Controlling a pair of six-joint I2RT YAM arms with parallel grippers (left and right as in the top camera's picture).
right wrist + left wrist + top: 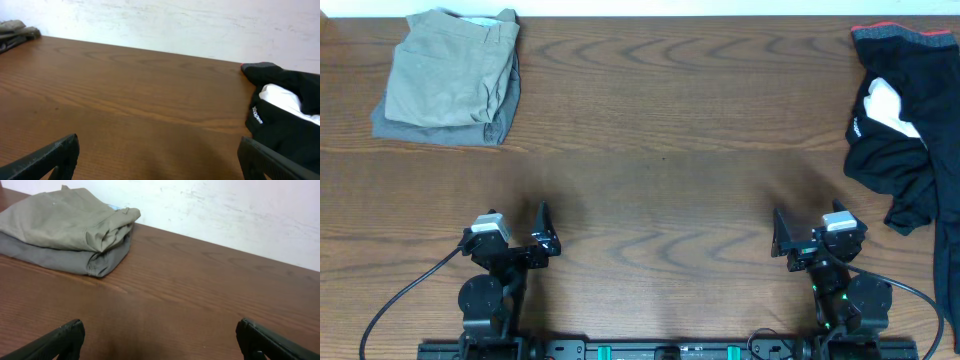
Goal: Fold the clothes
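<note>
Table (660, 130): we list brown woodgrain, with a white wall (670, 6) beyond at 12 o'clock.
Black heap (905, 160): we find it unfolded at 3 o'clock, by the right edge; red band (890, 28) at its far end, white piece (888, 102) bundled inside.
Stack (470, 90): we find it folded at 10 o'clock, khaki (445, 55) on top of grey (425, 128).
Left gripper (546, 232): 7 o'clock, jaws spread wide, holding nothing, well apart from the stack.
Right gripper (783, 232): 5 o'clock, jaws likewise wide and empty, near the black heap, not touching.

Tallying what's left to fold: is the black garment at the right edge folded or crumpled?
Not folded. The black clothes lie in a crumpled heap with a ragged outline, a white garment bunched within.
</note>
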